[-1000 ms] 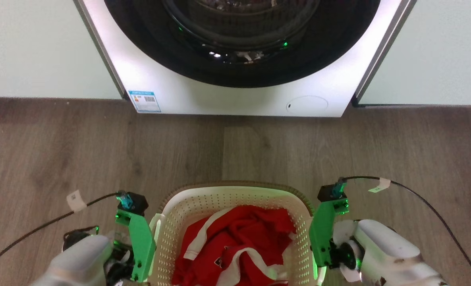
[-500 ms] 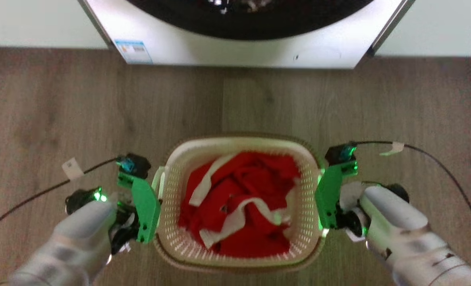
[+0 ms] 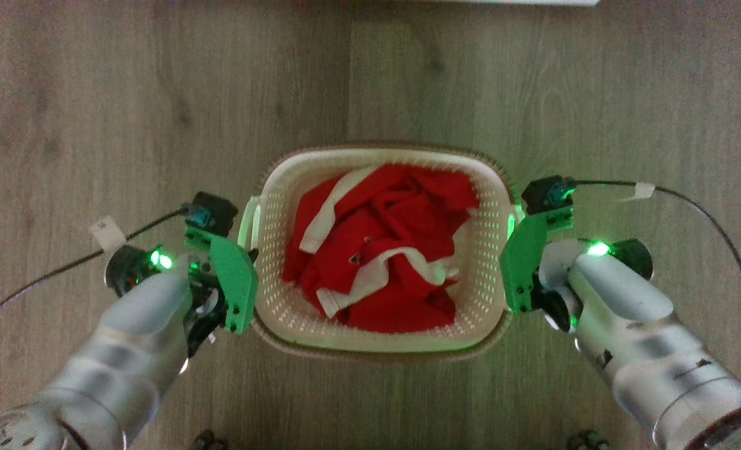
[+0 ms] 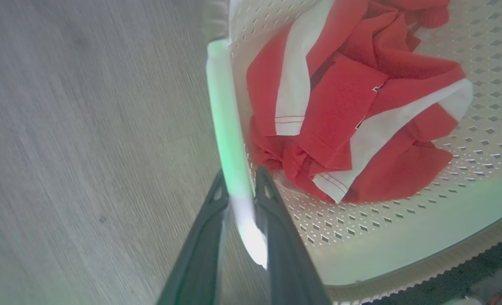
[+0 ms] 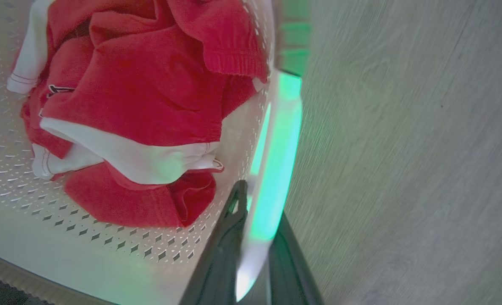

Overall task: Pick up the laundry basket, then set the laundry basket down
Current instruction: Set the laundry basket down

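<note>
The laundry basket [image 3: 484, 269] sits in the middle of the wooden floor [image 3: 95, 94], between the two arms, and holds a crumpled red-and-white garment [image 3: 383, 250]. The left gripper [image 4: 239, 178] is clenched on the white handle [image 4: 227, 118] at the basket's left side, one dark finger on each face of it. The right gripper [image 5: 260, 203] is clamped the same way on the right handle [image 5: 276, 161]. Green light tints both handles. Whether the basket rests on the floor or hangs clear of it cannot be told.

Garment [image 3: 383, 250] in laundry basket [image 3: 488, 269], between left gripper [image 4: 240, 188] and right gripper [image 5: 257, 203], perhaps on floor [image 3: 158, 94]
</note>
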Robot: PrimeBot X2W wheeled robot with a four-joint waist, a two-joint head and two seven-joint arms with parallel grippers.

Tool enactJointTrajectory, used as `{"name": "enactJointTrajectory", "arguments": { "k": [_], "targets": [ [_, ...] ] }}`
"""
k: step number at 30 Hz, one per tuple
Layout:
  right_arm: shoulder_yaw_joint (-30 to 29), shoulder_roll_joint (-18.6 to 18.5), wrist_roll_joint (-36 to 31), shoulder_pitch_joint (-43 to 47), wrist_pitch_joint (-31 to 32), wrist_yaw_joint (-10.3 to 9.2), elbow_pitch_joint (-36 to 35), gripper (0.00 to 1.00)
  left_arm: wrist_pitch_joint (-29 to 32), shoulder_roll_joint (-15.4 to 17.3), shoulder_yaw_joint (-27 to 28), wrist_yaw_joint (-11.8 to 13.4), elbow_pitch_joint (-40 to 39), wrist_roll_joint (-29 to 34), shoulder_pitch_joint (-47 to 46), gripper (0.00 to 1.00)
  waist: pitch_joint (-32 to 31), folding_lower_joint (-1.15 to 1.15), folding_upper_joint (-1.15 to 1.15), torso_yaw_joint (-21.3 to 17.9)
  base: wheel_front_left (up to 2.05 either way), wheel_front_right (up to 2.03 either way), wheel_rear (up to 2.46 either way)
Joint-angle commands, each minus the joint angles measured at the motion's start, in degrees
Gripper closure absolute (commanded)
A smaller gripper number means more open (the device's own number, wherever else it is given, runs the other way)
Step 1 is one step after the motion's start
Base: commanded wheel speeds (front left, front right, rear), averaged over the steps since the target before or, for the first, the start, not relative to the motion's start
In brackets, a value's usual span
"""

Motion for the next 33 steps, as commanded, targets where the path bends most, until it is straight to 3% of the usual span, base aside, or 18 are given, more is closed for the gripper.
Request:
{"name": "enactJointTrajectory", "arguments": {
  "k": [1, 9, 33],
  "targets": [
    [0.77, 1.63, -1.27, -0.28, -1.22, 0.42, -0.35, 1.0, -1.36, -0.12, 0.36, -0.41, 0.51, 1.54, -1.74, 1.0, 2.85, -0.01, 0.0, 0.0, 0.0, 0.0, 0.0],
    [-0.25, 2.39, -2.83, -2.31, -5.2, 0.42, 3.63, 1.0, -3.99, -2.91, -0.22, -0.43, 3.97, 2.2, -3.79, 1.0, 6.39, -0.01, 0.0, 0.7, 0.0, 0.0, 0.0],
    [2.22, 2.67, -3.49, -4.88, -7.6, 0.42, 7.18, 1.0, -4.47, -4.11, -1.05, -0.44, 6.7, -0.08, -6.94, 1.0, 10.22, -0.01, 0.0, 1.8, 0.0, 0.0, 0.0]
  ]
}}
